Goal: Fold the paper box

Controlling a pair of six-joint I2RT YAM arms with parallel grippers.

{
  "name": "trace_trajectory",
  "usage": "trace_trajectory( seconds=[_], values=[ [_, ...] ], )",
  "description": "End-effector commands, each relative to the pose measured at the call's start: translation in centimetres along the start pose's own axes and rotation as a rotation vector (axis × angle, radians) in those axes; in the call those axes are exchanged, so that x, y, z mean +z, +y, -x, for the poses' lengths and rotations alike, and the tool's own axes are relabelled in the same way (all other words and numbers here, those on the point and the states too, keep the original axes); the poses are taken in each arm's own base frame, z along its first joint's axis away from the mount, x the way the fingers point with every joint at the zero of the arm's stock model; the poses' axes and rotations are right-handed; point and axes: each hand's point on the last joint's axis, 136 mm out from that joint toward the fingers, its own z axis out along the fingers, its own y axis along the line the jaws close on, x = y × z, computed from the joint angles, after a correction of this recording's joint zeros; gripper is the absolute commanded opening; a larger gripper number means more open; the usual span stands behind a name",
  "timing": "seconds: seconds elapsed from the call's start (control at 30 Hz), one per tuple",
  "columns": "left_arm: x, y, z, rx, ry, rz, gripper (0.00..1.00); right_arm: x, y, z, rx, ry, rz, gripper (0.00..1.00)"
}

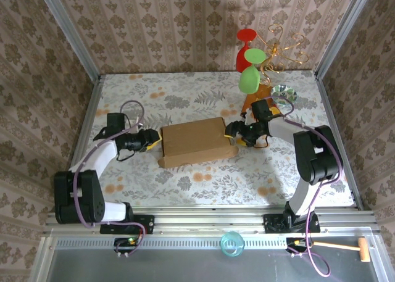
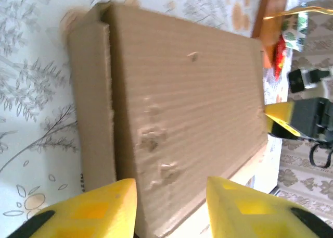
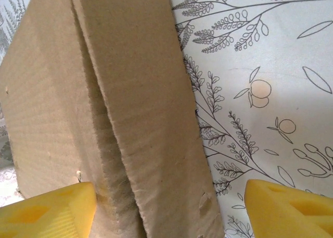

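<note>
With the paper box [image 1: 194,140] lying in the middle of the tabletop [image 1: 185,91], lid nearly down and a seam gaping at its right end, press both ends inward evenly — left gripper [image 1: 150,141] at the left end, fingers apart and clamped on nothing, right gripper [image 1: 234,132] at the right end, fingers spread wide astride the loose flap. Close on that flap squarely and low, without skewing the box — then tuck slowly.

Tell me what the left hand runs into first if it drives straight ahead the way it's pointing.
The paper box: its near end lies directly ahead of the left hand, whose jaws stand apart. Contact looks almost immediate, though depth is unclear.
</note>
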Motion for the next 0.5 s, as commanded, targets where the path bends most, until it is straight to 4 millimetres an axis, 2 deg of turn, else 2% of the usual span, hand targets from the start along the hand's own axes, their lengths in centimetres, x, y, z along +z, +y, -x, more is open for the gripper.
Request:
trace_trajectory(
  seconds=[0.0,0.13,0.23,0.37,0.47],
  values=[
    [-0.3,-0.1,0.3,-0.061,-0.023,-0.001,0.48,0.8,-0.8,-0.7,0.014,0.028,-0.02,0.75],
    [0.4,1.4,-0.7,-0.088,0.059,0.054,0.5,1.1,-1.0,-1.0,0.011,0.041,-0.03,0.73],
    [1.1,2.3,-0.6,-0.087,0.08,0.08,0.52,1.4,-1.2,-1.1,0.007,0.049,-0.038,0.7],
    [2.7,2.2,0.0,-0.052,0.082,0.076,0.53,1.7,-1.5,-1.5,0.005,0.062,-0.047,0.68],
    [4.3,2.4,-0.7,-0.039,0.134,0.101,0.52,1.9,-1.7,-1.7,0.006,0.069,-0.052,0.66]
  ],
)
